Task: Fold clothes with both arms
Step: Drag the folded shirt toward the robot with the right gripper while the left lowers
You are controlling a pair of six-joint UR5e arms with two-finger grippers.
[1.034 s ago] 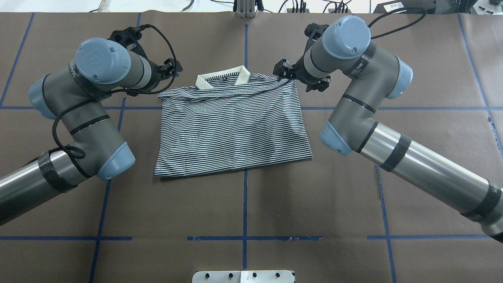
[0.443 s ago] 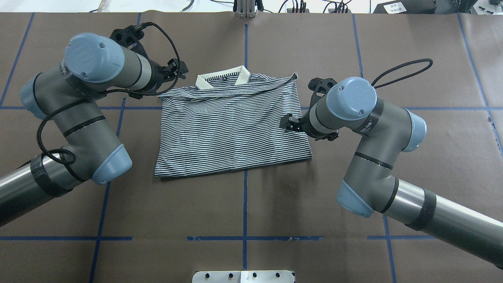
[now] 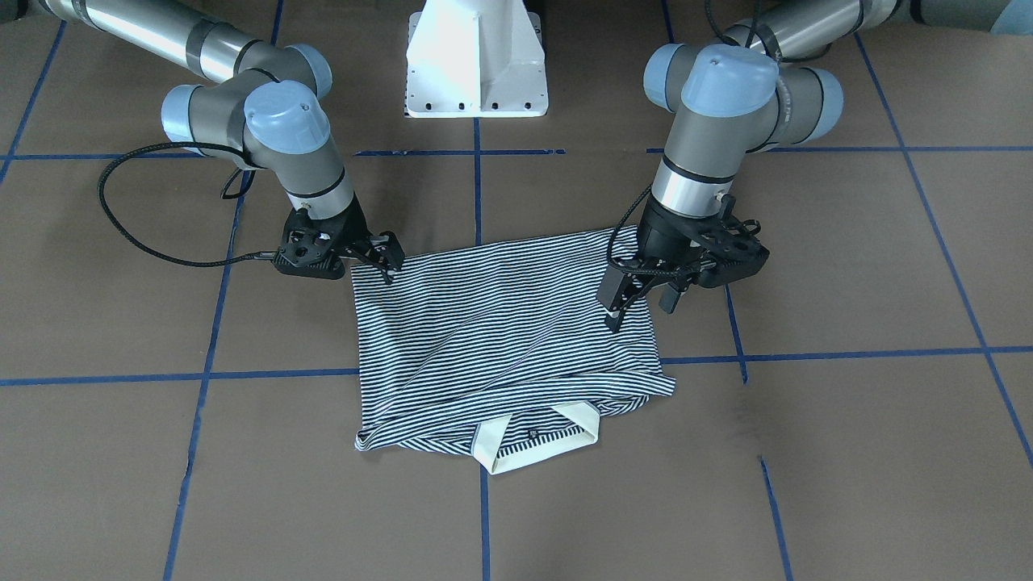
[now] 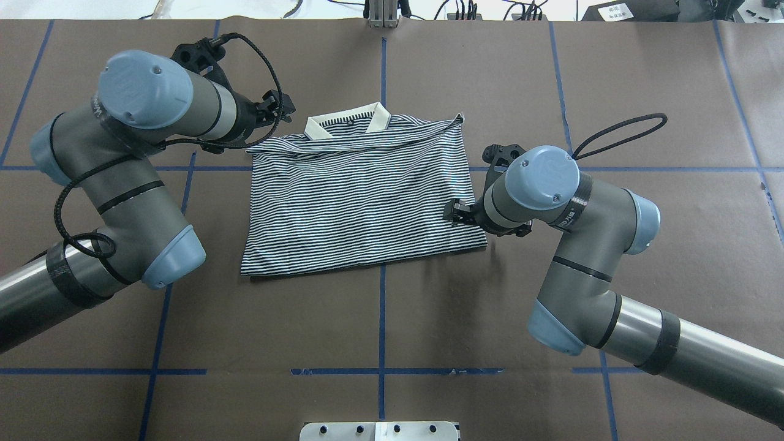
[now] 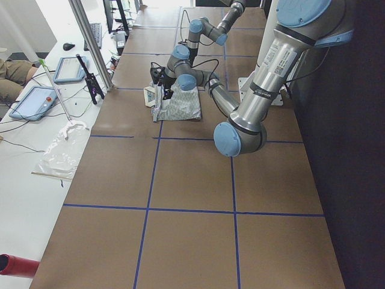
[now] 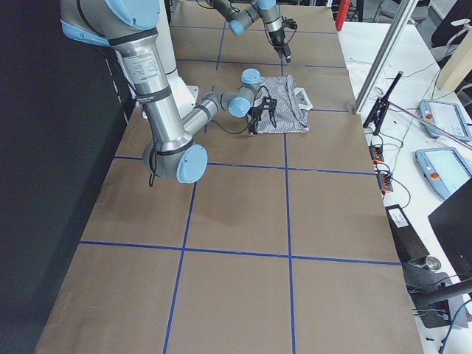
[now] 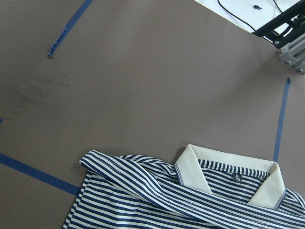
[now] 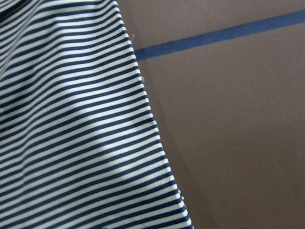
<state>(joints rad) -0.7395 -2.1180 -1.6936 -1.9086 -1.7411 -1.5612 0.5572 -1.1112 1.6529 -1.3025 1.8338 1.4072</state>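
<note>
Polo shirt (image 4: 361, 196) on brown table (image 4: 380, 318); left gripper (image 3: 640, 305) splayed apart above; right gripper (image 3: 389, 260) at hem corner, spread indiscernible.

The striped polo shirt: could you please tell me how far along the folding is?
Done: the polo shirt lies as a rough rectangle, sides apparently folded in, cream collar at the far edge. In hand: the left gripper hovers open by the shirt's left side; the right gripper sits at the right edge near the hem, grip unclear. Left: probably folding hem towards collar.
</note>
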